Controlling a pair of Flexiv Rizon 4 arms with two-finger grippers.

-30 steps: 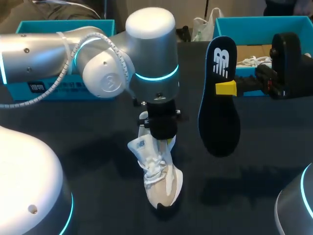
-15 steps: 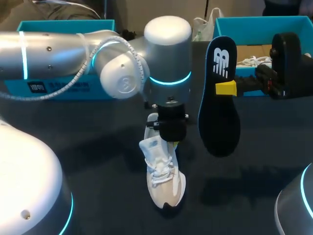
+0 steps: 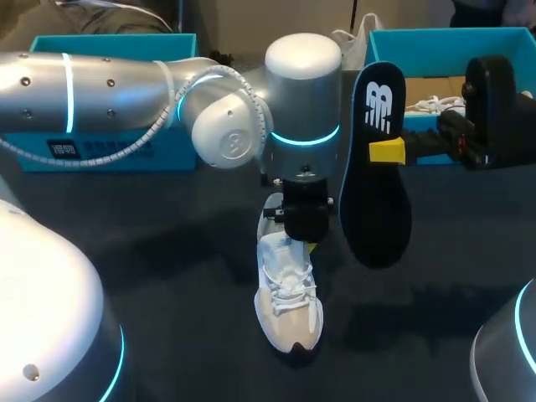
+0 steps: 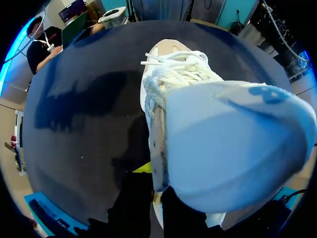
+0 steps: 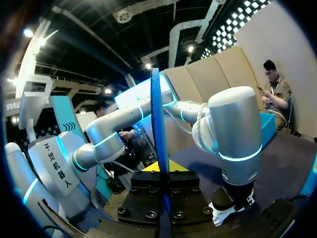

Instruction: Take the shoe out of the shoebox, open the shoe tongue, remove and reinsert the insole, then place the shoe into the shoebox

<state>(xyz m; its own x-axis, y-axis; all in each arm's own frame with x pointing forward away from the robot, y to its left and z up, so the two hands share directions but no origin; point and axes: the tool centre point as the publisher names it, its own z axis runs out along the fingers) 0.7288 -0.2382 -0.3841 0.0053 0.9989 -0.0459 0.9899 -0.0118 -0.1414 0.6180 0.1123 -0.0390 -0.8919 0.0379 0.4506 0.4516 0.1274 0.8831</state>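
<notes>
Soft white knit, so I judge the shoe (image 3: 289, 306) at lower centre light but floppy, best held where my left gripper (image 3: 303, 241) pinches its collar, while my right gripper (image 3: 385, 152) clamps the bendy black insole (image 3: 374, 201) right of centre.

Left hand (image 3: 301, 241) points down, clamped; right hand (image 3: 385, 152) clamped sideways.

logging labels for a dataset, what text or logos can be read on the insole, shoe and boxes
insole: large white logo mark, no readable words
shoe tongue: blue mark, too blurred to read
left teal box: white print on its front wall, too small to read
So nothing can be quoted.
</notes>
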